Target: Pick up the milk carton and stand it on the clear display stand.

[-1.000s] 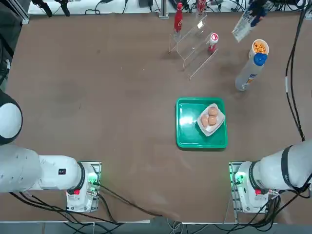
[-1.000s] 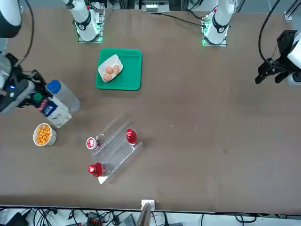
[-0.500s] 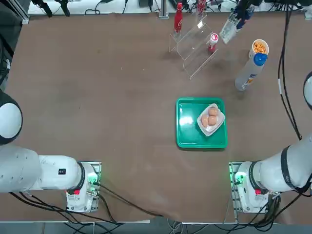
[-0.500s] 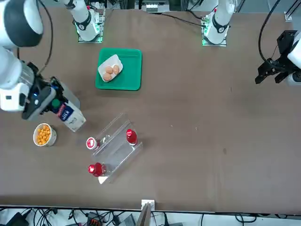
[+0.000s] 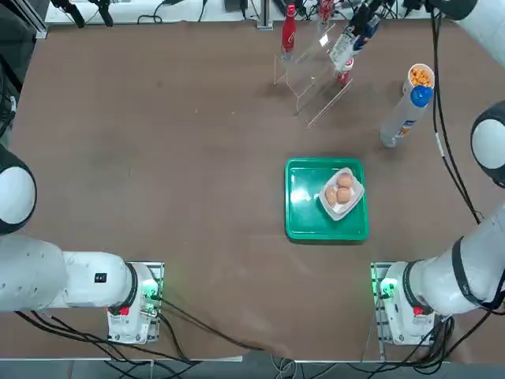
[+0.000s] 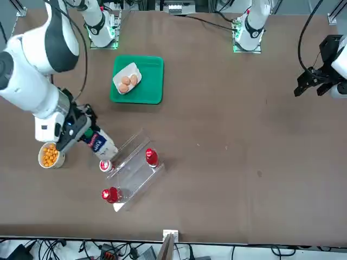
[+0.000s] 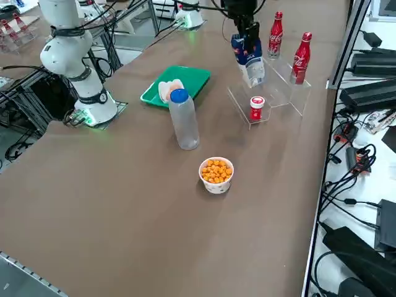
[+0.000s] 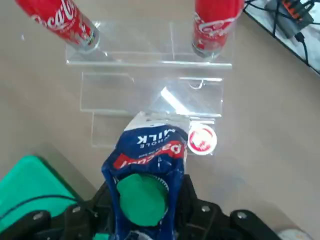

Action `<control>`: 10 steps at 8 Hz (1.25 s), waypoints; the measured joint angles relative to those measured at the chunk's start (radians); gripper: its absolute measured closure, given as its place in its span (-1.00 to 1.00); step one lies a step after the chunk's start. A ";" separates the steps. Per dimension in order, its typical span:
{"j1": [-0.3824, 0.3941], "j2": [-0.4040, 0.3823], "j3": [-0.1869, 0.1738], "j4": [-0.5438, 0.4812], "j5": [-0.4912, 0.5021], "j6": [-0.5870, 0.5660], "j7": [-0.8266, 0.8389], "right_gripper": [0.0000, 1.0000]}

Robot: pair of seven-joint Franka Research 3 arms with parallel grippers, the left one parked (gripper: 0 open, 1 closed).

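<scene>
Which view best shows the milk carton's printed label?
The right wrist view: the milk carton faces that camera, its wording and green cap plain, held in the right gripper. The front view shows it tilted, with part of the label; the right side view shows its lower part below the gripper; the top view shows it partly hidden.

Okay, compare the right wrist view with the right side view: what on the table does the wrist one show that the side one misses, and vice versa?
Only the wrist view: the green round cap of the blue-and-white milk carton, held in the black right gripper.

Only the side view: the white paper cup of orange snacks.

Both: that carton, the green plastic tray, two red Coca-Cola bottles and the clear stepped acrylic stand.
</scene>
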 joint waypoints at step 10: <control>0.074 0.151 0.000 0.060 0.006 0.160 0.143 -0.11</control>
